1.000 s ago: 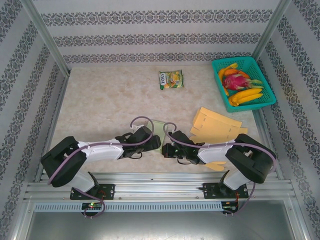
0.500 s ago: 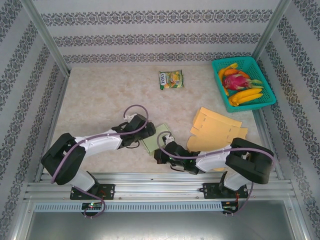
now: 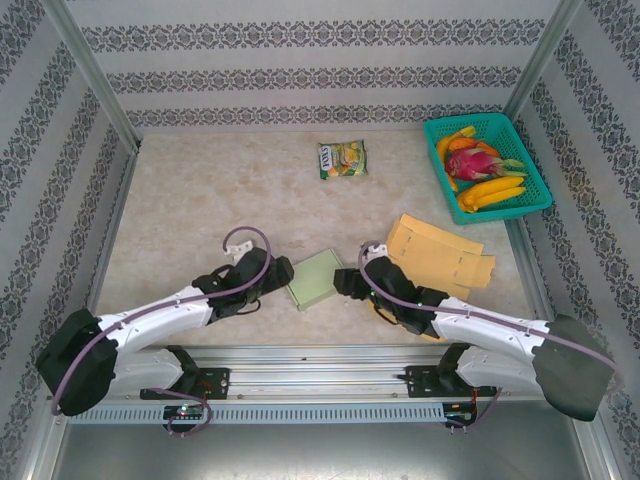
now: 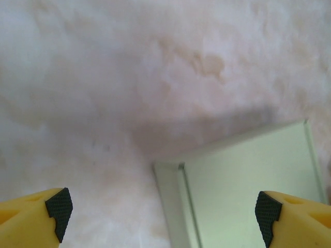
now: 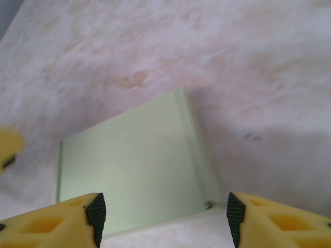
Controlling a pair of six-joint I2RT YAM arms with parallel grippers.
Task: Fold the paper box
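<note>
Paper box [image 3: 318, 278], pale green and flat, lay on the table [image 3: 200, 200] near its front edge, between the two arms. Seen from above, its long axis ran on a diagonal, from near-left to far-right. The left claw [image 3: 278, 272] stood just beside the box's left corner, and the right claw [image 3: 347, 283] just beside its near-right long side. Both were about equally near. From above I could not tell whether either one touched the paper.

The left claw was released. In its wrist view the two black pads [image 4: 59, 206] stood far apart with nothing pinched, and the box lay ahead and to the right of the claw's centre line. The right claw was released as well, with its fingers [image 5: 95, 212] spread. The box sat ahead of them, a little to the left.

The left wrist view showed one corner with a narrow folded strip along the edge. The right wrist view showed nearly the whole top face and a thin wall on the right side. The top view placed a stack of tan cardboard blanks [image 3: 435, 255] behind the right arm, apart from the green box.
</note>
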